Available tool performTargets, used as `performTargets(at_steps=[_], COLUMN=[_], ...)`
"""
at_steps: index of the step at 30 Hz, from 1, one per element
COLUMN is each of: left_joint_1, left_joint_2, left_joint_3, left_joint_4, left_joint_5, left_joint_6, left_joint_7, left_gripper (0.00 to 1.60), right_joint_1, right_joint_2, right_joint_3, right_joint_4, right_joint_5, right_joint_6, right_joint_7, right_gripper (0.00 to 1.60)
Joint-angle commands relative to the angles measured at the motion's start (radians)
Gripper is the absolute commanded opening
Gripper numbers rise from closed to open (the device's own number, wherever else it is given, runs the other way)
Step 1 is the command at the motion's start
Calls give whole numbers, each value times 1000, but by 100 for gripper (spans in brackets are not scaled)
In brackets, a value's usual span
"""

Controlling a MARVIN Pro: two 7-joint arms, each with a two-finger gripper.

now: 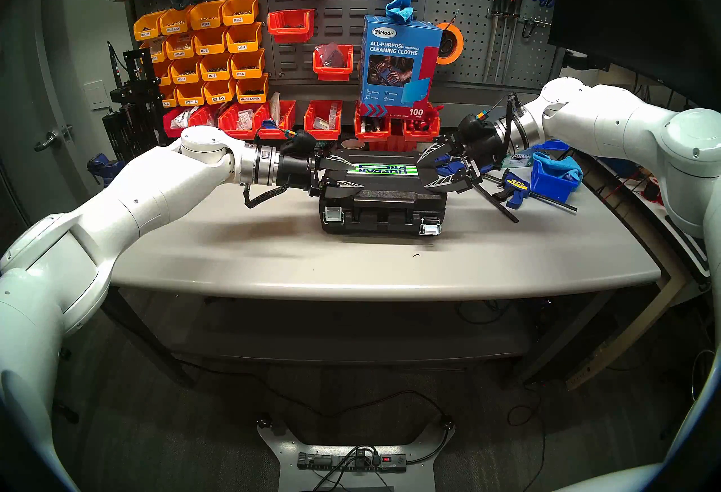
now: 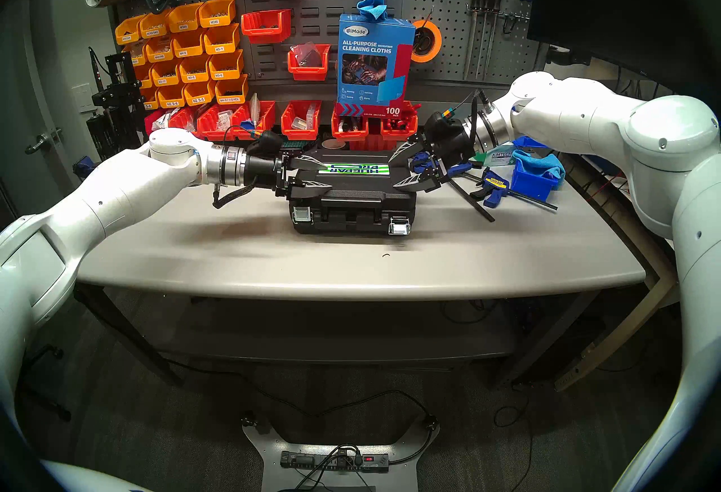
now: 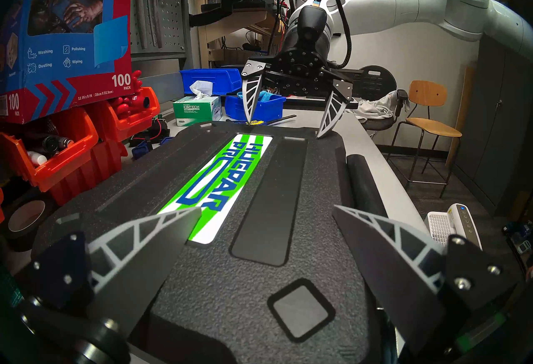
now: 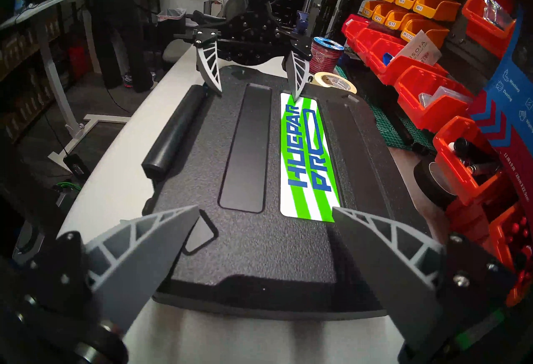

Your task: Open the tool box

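One tool box (image 1: 384, 198) lies flat on the grey table (image 1: 273, 265), handle side toward the table's front edge. Two grippers are over it. The left gripper (image 1: 353, 177) is over the tool box's left end and the right gripper (image 1: 433, 169) is over its right end. Both have their fingers spread wide with nothing between them. Contact between fingertips and lid cannot be confirmed from any view.

Count on the tool box: one lid label (image 3: 219, 184), two silver latches, one handle (image 4: 173, 129). The left latch (image 1: 333, 215) and the right latch (image 1: 430, 226) sit on the front face, either side of the handle. The lid is down.

Appearance of the tool box: black moulded plastic, briefcase-shaped, with rounded corners. The lid surface is pebbled. It carries long smooth recessed panels and one small square recess near the left end. The label is a glossy rectangle, green and white diagonal stripes with blue lettering. The handle is a smooth black rounded bar. The latches are bright metal.

Right of the tool box lie two blue bar clamps (image 1: 515, 187), a blue bin (image 1: 552, 183) holding a blue cloth, and a green-and-white tissue box (image 1: 519, 159). Behind the tool box stand red bins (image 1: 324, 124) and one tall blue box of cleaning cloths (image 1: 398, 62). The gripper fingers are dark and pointed, with pale ribbed backs.
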Motion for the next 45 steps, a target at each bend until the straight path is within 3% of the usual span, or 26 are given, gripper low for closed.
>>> performTargets(at_steps=[1, 16, 45], left_joint_1=[5, 6, 8], left_joint_2=[-2, -2, -4], left_joint_3=[8, 8, 4], left_joint_4=[-1, -1, 9], left_joint_5=[5, 4, 3], left_joint_6=[4, 3, -6], left_joint_7=[-2, -1, -8], left_gripper=[160, 160, 160], right_joint_1=[-62, -90, -38], right_joint_2=[-12, 16, 48], right_joint_3=[-30, -83, -151], right_joint_4=[-51, -115, -195], right_joint_5=[-1, 41, 78], right_joint_6=[45, 109, 91], right_joint_7=[20, 32, -1], right_gripper=[160, 160, 160])
